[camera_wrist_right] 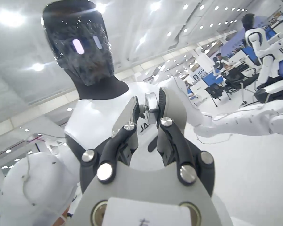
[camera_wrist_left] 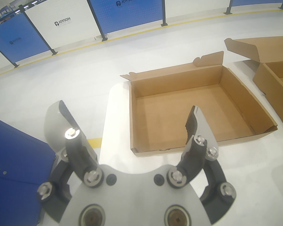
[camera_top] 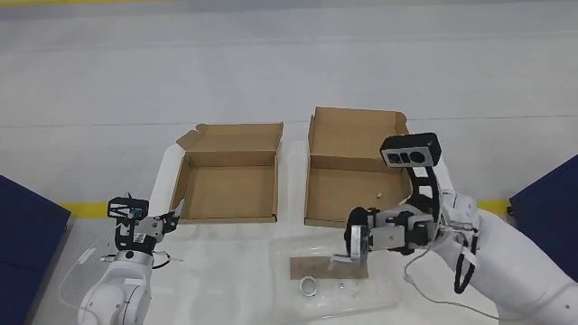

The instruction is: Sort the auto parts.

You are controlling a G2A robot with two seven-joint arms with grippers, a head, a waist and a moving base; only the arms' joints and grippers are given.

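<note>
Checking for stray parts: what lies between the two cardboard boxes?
Nothing: the top view shows a bare strip of white table between the left box and the right box; the left wrist view shows the same.

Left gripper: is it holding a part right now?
No, the left gripper is open and holds nothing; the cardboard box on the table shows through the gap.

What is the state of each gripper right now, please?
Left gripper: open, empty.
Right gripper: shut on a small metal part.
</note>
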